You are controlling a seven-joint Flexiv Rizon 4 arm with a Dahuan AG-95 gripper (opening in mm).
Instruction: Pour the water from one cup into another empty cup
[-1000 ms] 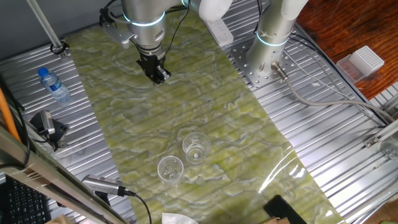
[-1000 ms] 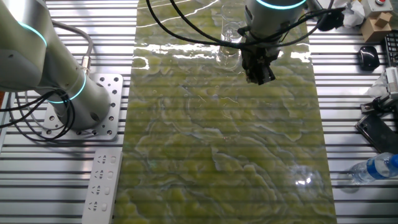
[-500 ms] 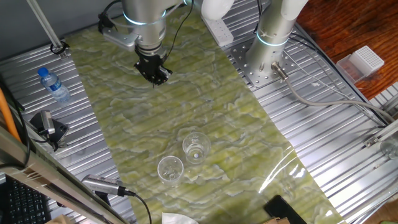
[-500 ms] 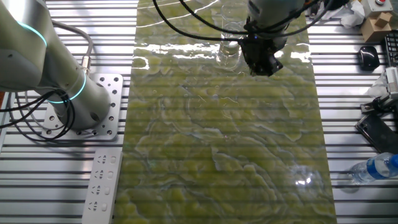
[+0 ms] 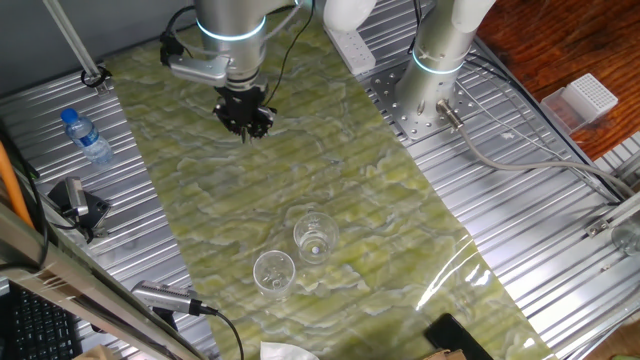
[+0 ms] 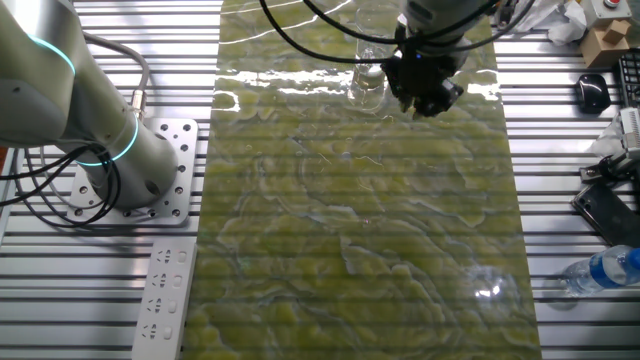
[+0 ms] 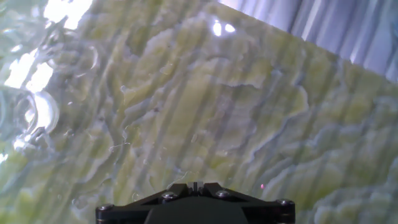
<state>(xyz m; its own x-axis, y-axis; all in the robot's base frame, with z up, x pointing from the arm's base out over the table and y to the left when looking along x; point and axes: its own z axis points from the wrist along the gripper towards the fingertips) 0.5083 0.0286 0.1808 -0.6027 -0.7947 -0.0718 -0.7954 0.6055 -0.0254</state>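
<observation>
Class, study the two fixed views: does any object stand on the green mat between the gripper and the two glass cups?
Nothing visible does. The gripper hangs above the green mat, and only bare mat lies between it and the two glass cups, which stand close together.

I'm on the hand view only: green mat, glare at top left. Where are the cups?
Observer: One cup and a second cup stand close together on the mat, well away from the gripper.
Operator: Is it carrying anything?
Observer: No, it hangs over bare mat with nothing in it.
Operator: Anything else around?
Observer: A bottle sits off the mat, on the metal table.
</observation>
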